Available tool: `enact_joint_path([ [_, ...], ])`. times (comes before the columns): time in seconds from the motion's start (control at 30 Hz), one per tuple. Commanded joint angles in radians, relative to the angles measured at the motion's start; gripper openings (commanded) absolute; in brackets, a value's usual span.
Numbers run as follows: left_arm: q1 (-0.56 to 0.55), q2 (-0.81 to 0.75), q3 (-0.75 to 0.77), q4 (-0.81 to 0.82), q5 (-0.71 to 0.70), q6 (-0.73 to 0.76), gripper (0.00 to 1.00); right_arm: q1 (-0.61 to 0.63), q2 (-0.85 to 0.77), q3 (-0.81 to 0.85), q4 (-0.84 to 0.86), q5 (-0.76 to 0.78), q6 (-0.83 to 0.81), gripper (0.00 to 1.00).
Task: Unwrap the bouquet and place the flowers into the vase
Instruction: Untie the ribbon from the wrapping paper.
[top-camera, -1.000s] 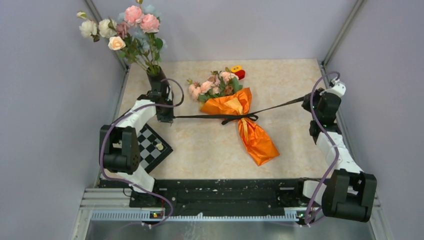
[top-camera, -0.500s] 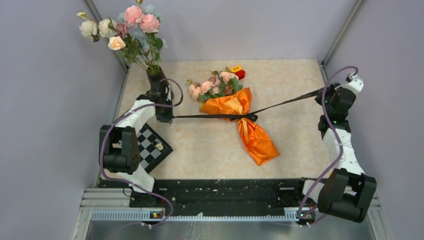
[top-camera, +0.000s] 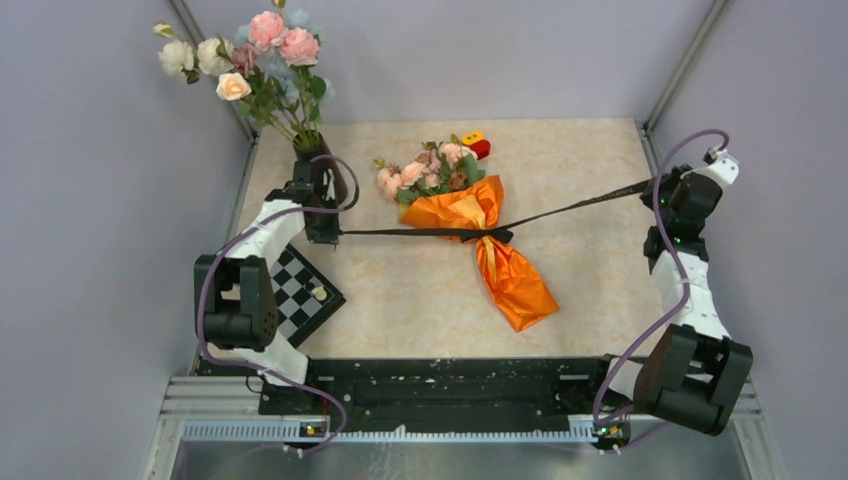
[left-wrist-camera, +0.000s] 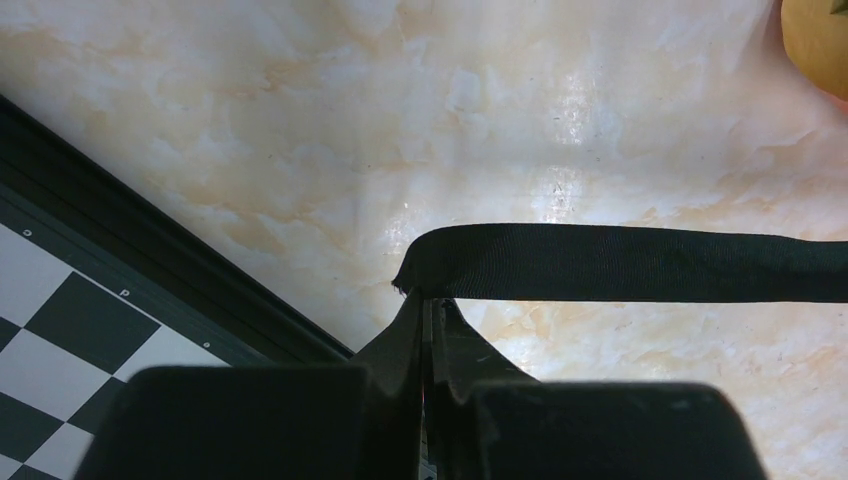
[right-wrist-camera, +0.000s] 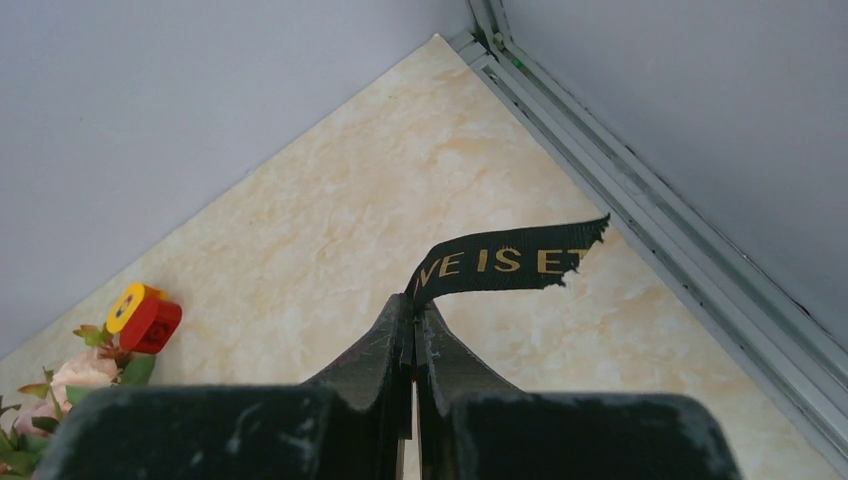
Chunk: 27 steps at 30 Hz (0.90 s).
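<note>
Light bright, even, diffuse, from overhead; shadows soft & faint.
Top view: sharp edge to edge, thin soft shadow under bouquet (top-camera: 515, 275) & arms; shiny wrap throws small glints; grey walls flat, slightly darker twd corners.
Left wrist view: white glare patch on table (left-wrist-camera: 565, 185); ribbon (left-wrist-camera: 620, 262) weave crisp; left gripper (left-wrist-camera: 427, 305) body at btm edge dark, blurred.
Right wrist view: gold lettering on ribbon legible; right gripper (right-wrist-camera: 413, 310) body blurred; flowers (right-wrist-camera: 75, 375) at left edge a bit soft.
</note>
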Motion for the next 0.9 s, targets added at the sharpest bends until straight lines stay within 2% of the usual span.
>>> enact_joint_path([
  [0.0, 0.020, -0.050, 0.020, 0.003, -0.005, 0.009, 0.00, -0.025, 0.011, 0.062, 0.050, -0.006, 0.011, 0.00],
  [0.6, 0.068, -0.087, 0.014, 0.002, -0.005, 0.011, 0.00, -0.071, 0.038, 0.072, 0.055, 0.032, 0.046, 0.00],
  [0.87, 0.135, -0.105, 0.019, 0.002, 0.000, 0.010, 0.00, -0.087, 0.051, 0.076, 0.052, 0.054, 0.059, 0.00],
])
